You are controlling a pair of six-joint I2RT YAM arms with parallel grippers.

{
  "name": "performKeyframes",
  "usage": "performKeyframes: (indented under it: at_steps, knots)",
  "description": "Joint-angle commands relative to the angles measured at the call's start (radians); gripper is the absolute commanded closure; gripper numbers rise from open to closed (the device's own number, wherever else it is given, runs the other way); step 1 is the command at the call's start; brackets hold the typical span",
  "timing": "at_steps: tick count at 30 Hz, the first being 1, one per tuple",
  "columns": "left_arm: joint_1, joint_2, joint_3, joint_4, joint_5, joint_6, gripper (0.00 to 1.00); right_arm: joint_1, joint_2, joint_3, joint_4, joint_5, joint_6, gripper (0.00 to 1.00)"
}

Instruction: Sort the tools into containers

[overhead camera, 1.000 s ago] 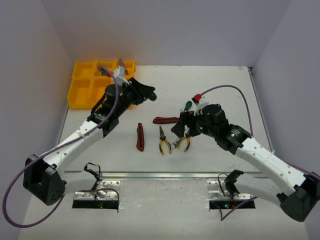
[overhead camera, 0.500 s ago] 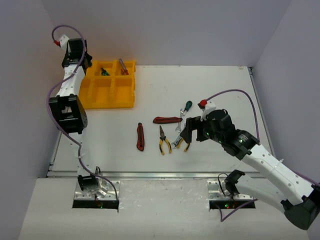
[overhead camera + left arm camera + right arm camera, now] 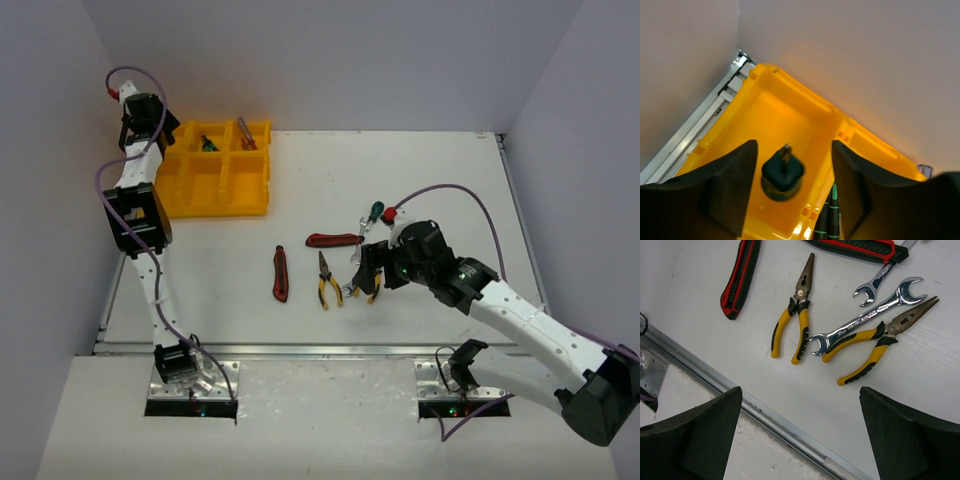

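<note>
My left gripper (image 3: 156, 127) hangs open over the back-left compartment of the yellow tray (image 3: 215, 205). In the left wrist view the gripper (image 3: 794, 196) has its jaws wide apart. A black-handled screwdriver (image 3: 782, 172), blurred and seen end-on, is in that compartment (image 3: 790, 107) between them. My right gripper (image 3: 368, 270) is open and empty above the loose tools. In its wrist view (image 3: 802, 440) I see two yellow pliers (image 3: 794, 315) (image 3: 880, 342), a large wrench (image 3: 865, 315), a small wrench (image 3: 875, 282) and a red-black utility knife (image 3: 740, 277).
Green-handled screwdrivers (image 3: 208, 143) lie in the back-middle compartment and show in the left wrist view (image 3: 830, 220). A tool (image 3: 246, 135) lies in the back-right one. A second red-black knife (image 3: 333, 240) and a green-handled screwdriver (image 3: 372, 213) lie on the table. A metal rail (image 3: 765, 415) runs along the front edge.
My left arm swung from the tray's right side up to its back-left corner. My right gripper shifted slightly toward the front over the pliers and wrenches.
</note>
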Motion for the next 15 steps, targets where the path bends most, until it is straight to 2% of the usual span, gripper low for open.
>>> performKeyframes:
  at_steps: [1, 3, 4, 8, 11, 13, 15]
  knots:
    - [0.012, 0.013, 0.046, 0.064, 0.031, -0.027, 0.27, 0.001, 0.027, 0.002, 0.071, -0.004, 0.002, 0.01]
    - [0.014, -0.009, 0.044, 0.038, 0.051, -0.062, 0.06, 0.0, 0.065, 0.038, 0.065, 0.02, 0.005, 0.01]
    - [0.014, -0.017, 0.045, 0.027, 0.065, -0.076, 0.0, 0.0, 0.088, 0.057, 0.06, 0.031, 0.007, 0.01]
    - [0.011, -0.149, 0.051, -0.045, 0.092, -0.196, 0.0, -0.005, 0.2, 0.13, 0.027, 0.145, 0.043, 0.01]
    - [0.012, -0.351, 0.008, -0.158, 0.118, -0.268, 0.0, -0.036, 0.355, 0.217, -0.015, 0.259, 0.112, 0.01]
    - [0.014, -0.518, -0.114, -0.177, 0.158, -0.33, 0.0, -0.074, 0.464, 0.297, -0.063, 0.293, 0.157, 0.01]
    - [0.014, -0.762, -0.337, -0.151, 0.237, -0.366, 0.0, -0.108, 0.551, 0.395, -0.112, 0.302, 0.203, 0.01]
